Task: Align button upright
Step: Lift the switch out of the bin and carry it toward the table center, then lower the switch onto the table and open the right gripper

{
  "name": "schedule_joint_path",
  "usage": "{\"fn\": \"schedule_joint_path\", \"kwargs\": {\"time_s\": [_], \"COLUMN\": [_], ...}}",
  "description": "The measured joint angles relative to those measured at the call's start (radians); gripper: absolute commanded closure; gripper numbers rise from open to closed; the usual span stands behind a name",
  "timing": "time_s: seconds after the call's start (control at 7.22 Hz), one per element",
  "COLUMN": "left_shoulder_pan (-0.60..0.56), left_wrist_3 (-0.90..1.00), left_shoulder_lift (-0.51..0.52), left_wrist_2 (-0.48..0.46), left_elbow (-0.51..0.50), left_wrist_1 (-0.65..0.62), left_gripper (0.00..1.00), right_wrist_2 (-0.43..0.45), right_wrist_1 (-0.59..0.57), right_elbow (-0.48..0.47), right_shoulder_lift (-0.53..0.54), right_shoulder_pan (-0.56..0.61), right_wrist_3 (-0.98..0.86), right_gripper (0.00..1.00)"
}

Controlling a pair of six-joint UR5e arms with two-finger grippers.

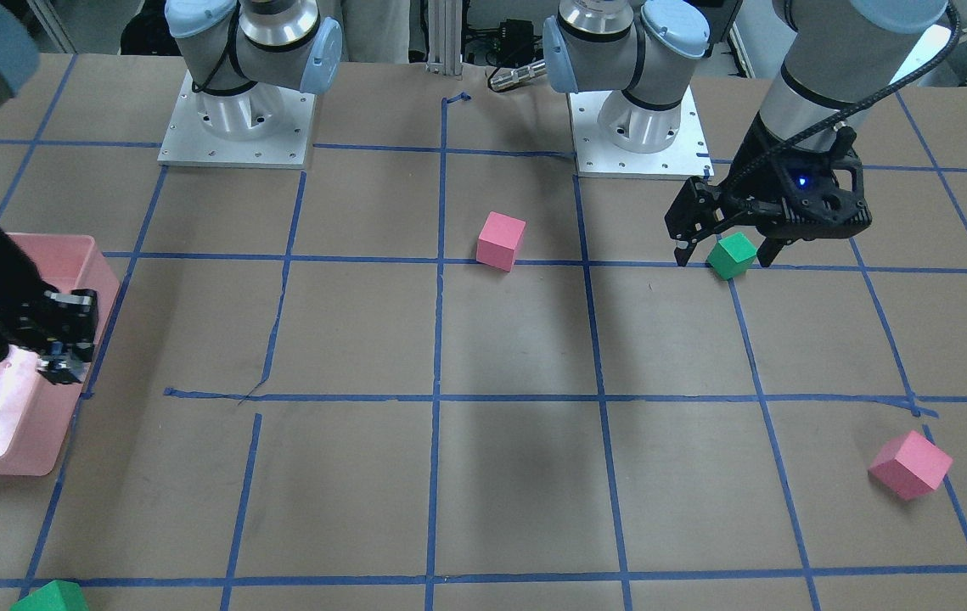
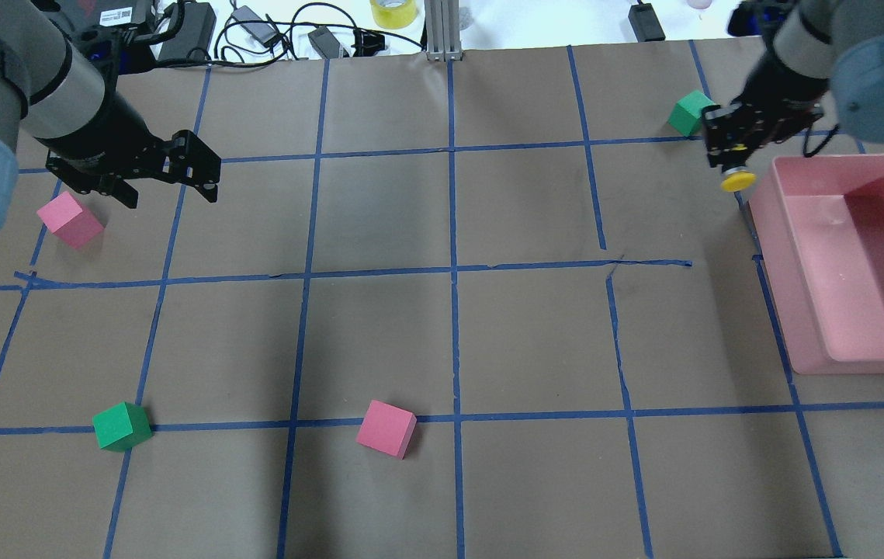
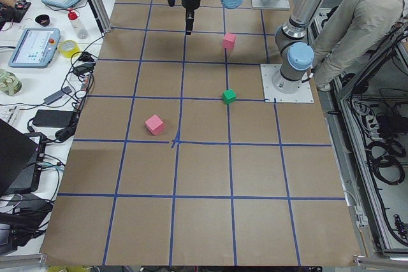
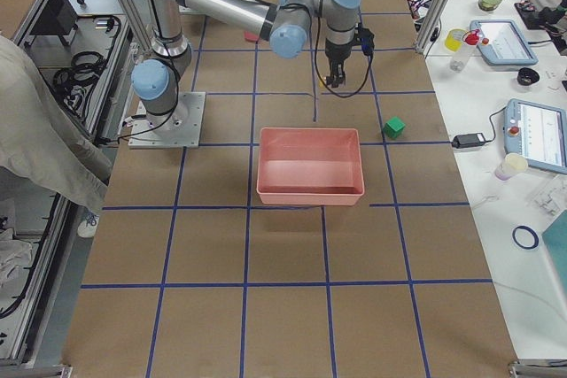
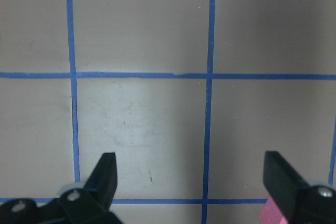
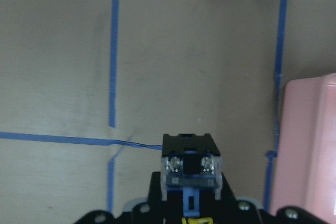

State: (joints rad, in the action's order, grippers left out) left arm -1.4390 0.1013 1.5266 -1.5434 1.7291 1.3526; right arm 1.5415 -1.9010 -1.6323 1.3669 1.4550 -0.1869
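Note:
My right gripper (image 2: 735,159) is shut on the button (image 2: 738,182), whose round yellow cap shows just below the fingers in the overhead view. It hangs above the table next to the far left corner of the pink bin (image 2: 779,279). In the right wrist view the button's clear and grey block base (image 6: 190,161) sticks out between the fingers. In the front-facing view this gripper (image 1: 63,361) is over the bin's edge. My left gripper (image 2: 170,186) is open and empty, raised above the table near a pink cube (image 2: 69,220); its fingers (image 5: 107,174) stand wide apart.
A green cube (image 2: 691,111) lies just behind the right gripper. A second green cube (image 2: 122,425) and a second pink cube (image 2: 386,428) lie on the near side. Blue tape lines grid the brown table. Cables and devices lie beyond the far edge.

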Motion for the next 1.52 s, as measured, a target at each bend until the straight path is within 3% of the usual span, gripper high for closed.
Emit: {"fn": "schedule_joint_path", "kwargs": {"time_s": [0.42, 0.69, 1.25, 1.52], "left_shoulder_pan": [0.0, 0.0, 0.001, 0.002], "left_wrist_3": [0.0, 0.0, 0.0, 0.0], "left_shoulder_lift": [0.002, 0.003, 0.007, 0.009], "left_wrist_2": [0.001, 0.001, 0.002, 0.002], "left_elbow": [0.001, 0.001, 0.001, 0.001], "left_wrist_1": [-0.004, -0.005, -0.01, -0.01], "left_gripper": [0.0, 0.0, 0.0, 0.0], "right_wrist_2": [-0.001, 0.001, 0.005, 0.019], "right_wrist_1": [-0.204, -0.34, -0.397, -0.397], "right_elbow": [0.006, 0.006, -0.012, -0.029], "right_shoulder_lift": [-0.146, -0.255, -0.341, -0.35], "right_shoulder_pan": [0.374, 0.518, 0.56, 0.561], "right_wrist_3": [0.421, 0.541, 0.552, 0.518], "right_gripper": [1.0, 1.0, 0.97, 0.82]}}
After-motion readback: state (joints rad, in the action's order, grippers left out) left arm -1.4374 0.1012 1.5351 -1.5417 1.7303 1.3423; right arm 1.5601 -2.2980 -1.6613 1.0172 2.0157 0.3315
